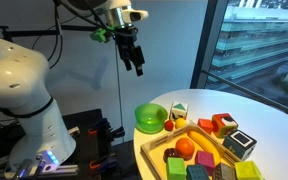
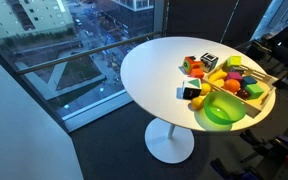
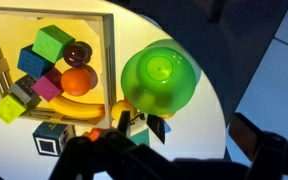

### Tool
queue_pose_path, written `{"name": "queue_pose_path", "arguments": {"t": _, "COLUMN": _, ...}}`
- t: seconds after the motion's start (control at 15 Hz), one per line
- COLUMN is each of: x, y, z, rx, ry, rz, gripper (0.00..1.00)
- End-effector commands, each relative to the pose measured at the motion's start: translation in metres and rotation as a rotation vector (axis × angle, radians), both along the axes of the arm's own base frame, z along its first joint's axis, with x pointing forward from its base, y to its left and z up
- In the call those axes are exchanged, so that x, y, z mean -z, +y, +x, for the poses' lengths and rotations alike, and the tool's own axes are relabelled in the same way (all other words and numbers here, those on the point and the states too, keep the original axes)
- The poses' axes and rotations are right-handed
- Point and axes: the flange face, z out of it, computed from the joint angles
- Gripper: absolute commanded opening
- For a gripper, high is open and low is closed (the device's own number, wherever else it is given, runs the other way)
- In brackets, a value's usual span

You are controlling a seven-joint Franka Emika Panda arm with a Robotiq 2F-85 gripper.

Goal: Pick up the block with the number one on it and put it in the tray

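Note:
The block with the number one [image 1: 178, 112] is a small pale cube on the white table beside the green bowl [image 1: 150, 118]. It also shows in an exterior view [image 2: 189, 92] and, partly hidden, in the wrist view [image 3: 142, 132]. The light wooden tray [image 1: 164, 138] holds several coloured blocks and toy fruit; its rim shows in the wrist view [image 3: 112, 50] and in an exterior view [image 2: 259, 98]. My gripper [image 1: 134, 62] hangs high above the table's edge, well apart from the block. Its fingers [image 3: 177, 142] look spread apart and hold nothing.
A dark cube with a white square outline and red-orange blocks [image 1: 220, 123] stand beside the tray. The green bowl [image 3: 159, 78] sits right next to the small cube. A yellow toy [image 1: 170, 126] lies by the bowl. The round table [image 2: 154, 60] stands by a window.

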Motion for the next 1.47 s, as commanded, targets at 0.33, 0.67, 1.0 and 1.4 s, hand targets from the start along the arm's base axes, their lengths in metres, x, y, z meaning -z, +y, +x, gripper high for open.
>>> {"name": "queue_pose_path", "arguments": {"t": 0.33, "x": 0.014, "y": 0.0, "z": -0.001, "rx": 0.001, "ry": 0.04, "rz": -0.002, "gripper": 1.0}}
{"name": "queue_pose_path", "arguments": {"t": 0.67, "x": 0.014, "y": 0.0, "z": -0.001, "rx": 0.001, "ry": 0.04, "rz": -0.002, "gripper": 1.0}}
{"name": "queue_pose_path", "arguments": {"t": 1.0, "x": 0.013, "y": 0.0, "z": 0.002, "rx": 0.005, "ry": 0.043, "rz": 0.001, "gripper": 1.0}}
{"name": "queue_pose_path", "arguments": {"t": 1.4, "x": 0.009, "y": 0.0, "z": 0.024, "rx": 0.022, "ry": 0.05, "rz": 0.002, "gripper": 1.0}}
